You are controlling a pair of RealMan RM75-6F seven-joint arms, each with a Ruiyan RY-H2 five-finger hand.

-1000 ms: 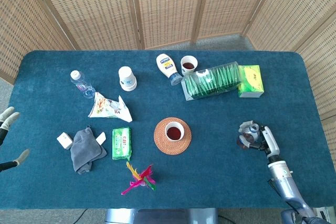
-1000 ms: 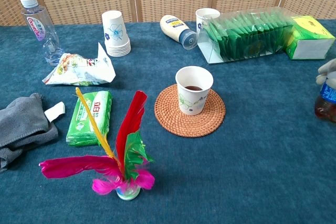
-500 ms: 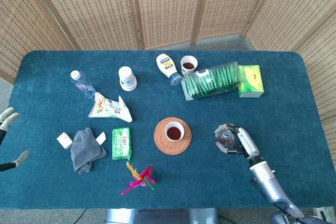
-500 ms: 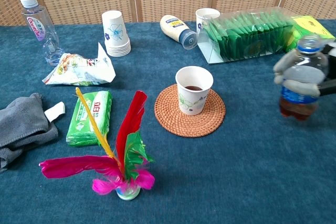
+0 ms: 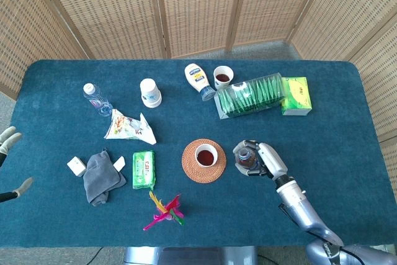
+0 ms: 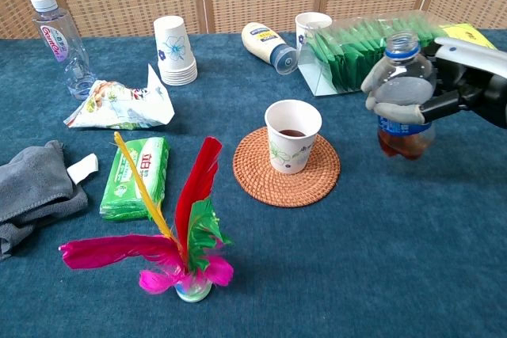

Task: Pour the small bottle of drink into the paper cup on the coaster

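My right hand (image 6: 432, 89) (image 5: 260, 156) grips the small uncapped drink bottle (image 6: 402, 100) (image 5: 245, 157), upright, with brown liquid low in it. It hangs just right of the paper cup (image 6: 292, 135) (image 5: 205, 154), which stands on the round woven coaster (image 6: 287, 165) (image 5: 204, 161) and holds some dark drink. My left hand (image 5: 8, 141) shows only at the left edge of the head view, fingers spread, holding nothing.
Behind the bottle lie a clear box of green packets (image 6: 368, 49), a yellow-green box (image 6: 463, 51), a second filled cup (image 6: 310, 28) and a mayonnaise bottle (image 6: 270, 45). Left: cup stack (image 6: 174, 49), water bottle (image 6: 59, 41), snack bag (image 6: 119, 103), wipes (image 6: 139, 176), grey cloth (image 6: 32, 184), feather shuttlecock (image 6: 182, 235).
My right hand has carried the bottle leftward from the table's right side to just beside the cup, lifting it slightly. The left hand has stayed put.
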